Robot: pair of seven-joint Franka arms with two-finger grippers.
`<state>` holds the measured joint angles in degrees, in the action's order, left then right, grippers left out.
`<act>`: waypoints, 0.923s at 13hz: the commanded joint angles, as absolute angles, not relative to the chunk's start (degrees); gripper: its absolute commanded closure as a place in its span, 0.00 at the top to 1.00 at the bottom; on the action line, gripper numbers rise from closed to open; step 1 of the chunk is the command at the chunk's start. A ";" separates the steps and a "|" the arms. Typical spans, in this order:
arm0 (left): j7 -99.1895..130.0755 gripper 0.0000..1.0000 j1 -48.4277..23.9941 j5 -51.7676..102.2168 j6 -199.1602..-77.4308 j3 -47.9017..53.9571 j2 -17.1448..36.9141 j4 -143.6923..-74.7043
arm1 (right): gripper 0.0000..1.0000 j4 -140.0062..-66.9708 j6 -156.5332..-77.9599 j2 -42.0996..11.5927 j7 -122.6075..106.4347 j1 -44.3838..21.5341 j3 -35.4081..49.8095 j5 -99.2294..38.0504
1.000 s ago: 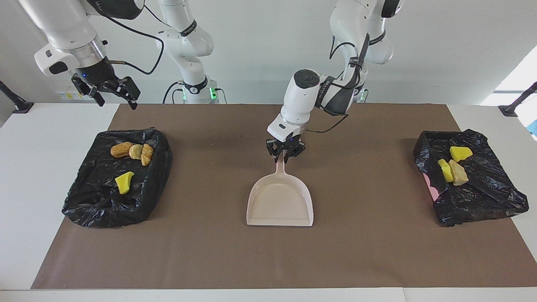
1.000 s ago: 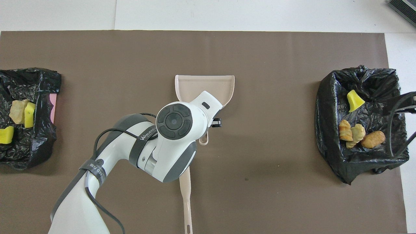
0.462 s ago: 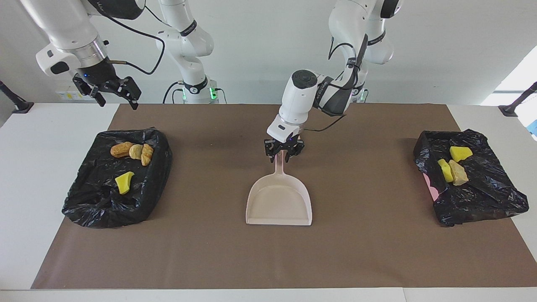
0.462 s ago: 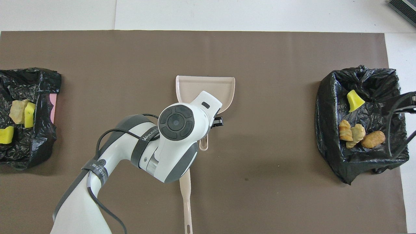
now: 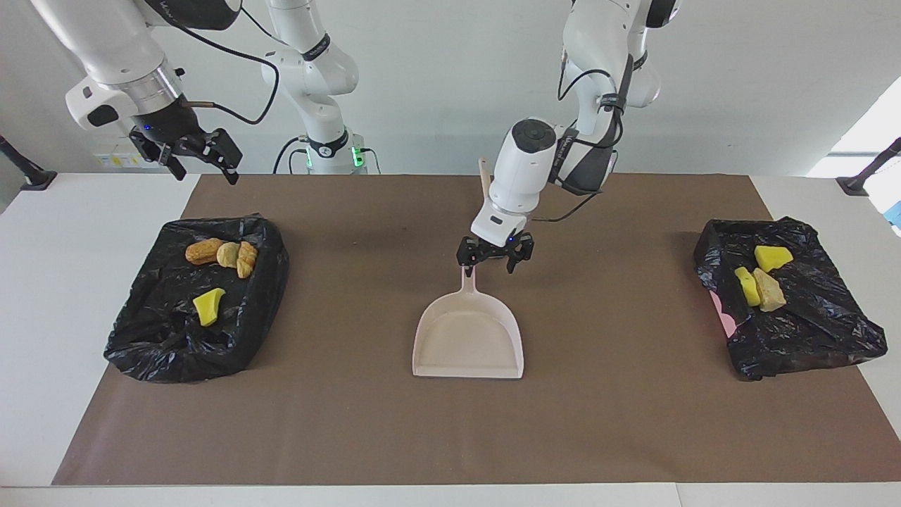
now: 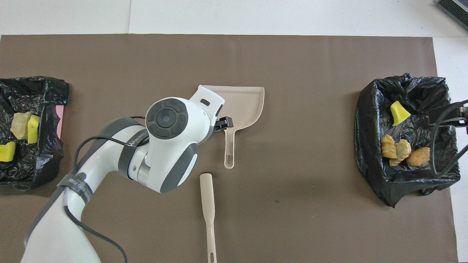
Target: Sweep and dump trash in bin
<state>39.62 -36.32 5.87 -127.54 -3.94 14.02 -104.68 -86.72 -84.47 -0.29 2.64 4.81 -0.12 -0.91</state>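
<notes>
Released, the pale beige plastic dustpan (image 5: 469, 338) lies flat mid-mat, empty; all yellow foam and bread-like trash lumps (image 5: 222, 255) sit in the black bag-lined bins (image 5: 176, 338). Left gripper (image 5: 495, 258) hangs spread over the handle; clipping it would skew the pan. Right gripper (image 5: 188, 152) waits, open.

Left arm reaches to mid-table, wrist bent down; left gripper (image 5: 495, 258) hangs low, jaws open, pointing to 6 o'clock in the facing view. Right arm waits raised; right gripper (image 5: 193, 153) open, empty.
</notes>
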 commanded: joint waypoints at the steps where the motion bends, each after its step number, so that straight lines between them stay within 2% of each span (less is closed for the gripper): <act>1: 34.83 1.00 -31.13 5.71 -120.00 -3.60 9.59 -105.38 | 1.00 -90.95 -87.88 2.45 2.99 4.92 0.44 -0.80; 5: 21.74 1.00 -23.22 5.63 -108.04 -3.60 3.36 -107.13 | 1.00 -93.87 -89.65 4.31 2.90 4.75 0.53 -0.53; 8: 16.62 1.00 -19.43 5.36 -107.23 -3.60 -0.78 -112.13 | 1.00 -93.87 -89.56 4.66 2.90 3.60 0.53 0.35; 12: 12.94 1.00 -15.48 1.68 -103.90 -3.60 -2.20 -113.82 | 1.00 -93.87 -89.47 4.57 2.99 3.43 0.53 0.26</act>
<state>15.29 -17.53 3.51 -105.49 -4.19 -0.10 -111.69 -91.76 -87.95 3.10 2.64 3.33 0.31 -0.47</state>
